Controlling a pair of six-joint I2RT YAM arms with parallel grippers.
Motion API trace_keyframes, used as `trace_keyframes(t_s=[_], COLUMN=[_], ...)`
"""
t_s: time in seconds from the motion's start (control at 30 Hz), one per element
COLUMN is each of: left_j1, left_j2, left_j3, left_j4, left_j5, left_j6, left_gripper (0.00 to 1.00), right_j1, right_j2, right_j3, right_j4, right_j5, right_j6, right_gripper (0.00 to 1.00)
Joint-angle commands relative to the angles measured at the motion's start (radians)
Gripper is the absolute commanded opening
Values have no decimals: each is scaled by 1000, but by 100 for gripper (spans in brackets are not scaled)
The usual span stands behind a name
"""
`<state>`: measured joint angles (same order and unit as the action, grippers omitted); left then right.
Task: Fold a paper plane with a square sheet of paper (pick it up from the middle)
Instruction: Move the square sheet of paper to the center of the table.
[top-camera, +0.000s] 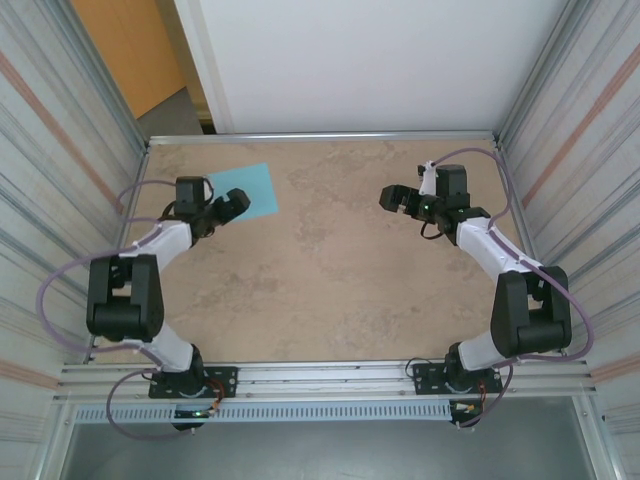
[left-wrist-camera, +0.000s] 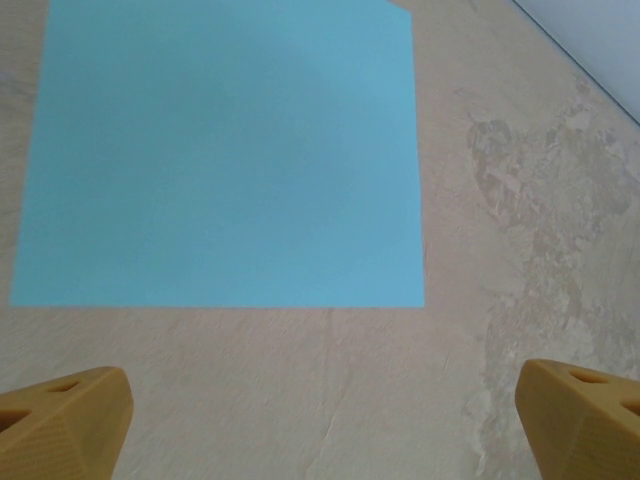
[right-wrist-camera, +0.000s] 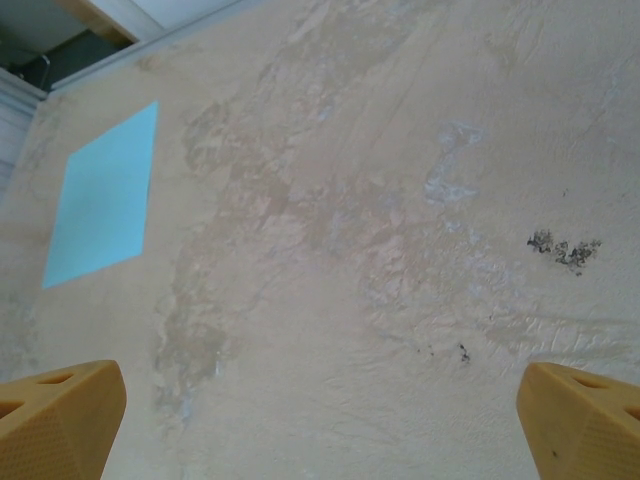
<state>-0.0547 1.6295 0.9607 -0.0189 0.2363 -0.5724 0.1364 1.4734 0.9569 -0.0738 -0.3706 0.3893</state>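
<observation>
While both arms were bolted at the near edge of the table (top-camera: 320, 290), the choice between them looked plain. The left gripper (top-camera: 233, 205) hung just beside the square sheet of paper (top-camera: 246, 186), and the right gripper (top-camera: 397, 200) stood well apart from it, with the sheet out at its 9 o'clock in the top view. Both had their jaws spread wide with nothing between them. From the left wrist, the orange fingertips (left-wrist-camera: 70, 420) framed bare tabletop. The sheet (left-wrist-camera: 220, 150) lay flat just ahead, between 11 and 12 o'clock, its near edge almost parallel to the line joining the two tips. Being square, it offered no long axis to line up with. From the right wrist the sheet (right-wrist-camera: 105, 205) was a distant sliver at 10 o'clock. On the table as a whole it sat toward the far-left corner, around 10 o'clock. I judged that the left gripper would need to go forward and a touch left to reach the sheet's middle.
</observation>
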Motion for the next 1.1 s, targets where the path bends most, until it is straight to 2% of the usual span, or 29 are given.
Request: trace_keyframes(t_s=[0.0, 0.13, 0.3, 0.4, 0.57, 0.77, 0.93, 1.07], left_j1=[-14, -16, -25, -34, -50, -62, -83, -143], left_j2=[84, 209, 321, 371, 440, 501, 507, 473], left_j3=[115, 235, 341, 391, 469, 507, 487, 413], left_j4=[-72, -135, -149, -177, -266, -345, -395, -411], left_j5=[21, 19, 43, 17, -32, -31, 14, 60], left_j6=[-43, -77, -126, -136, -106, -87, -74, -78], left_gripper=[97, 89, 65, 56, 47, 42, 34, 30], right_j1=[0, -6, -9, -9, -9, -11, -11, -11], right_j2=[-17, -13, 14, 22, 28, 34, 42, 44], right_j3=[-21, -26, 0, 4, 5, 8, 14, 12], right_j4=[-17, -20, -47, -49, -52, -56, -65, -72], right_j5=[18, 20, 15, 18, 25, 34, 46, 66], right_j6=[-3, -5, -6, -4, 0, 3, 8, 21], right_gripper=[99, 99, 99, 99, 99, 99, 99, 99])
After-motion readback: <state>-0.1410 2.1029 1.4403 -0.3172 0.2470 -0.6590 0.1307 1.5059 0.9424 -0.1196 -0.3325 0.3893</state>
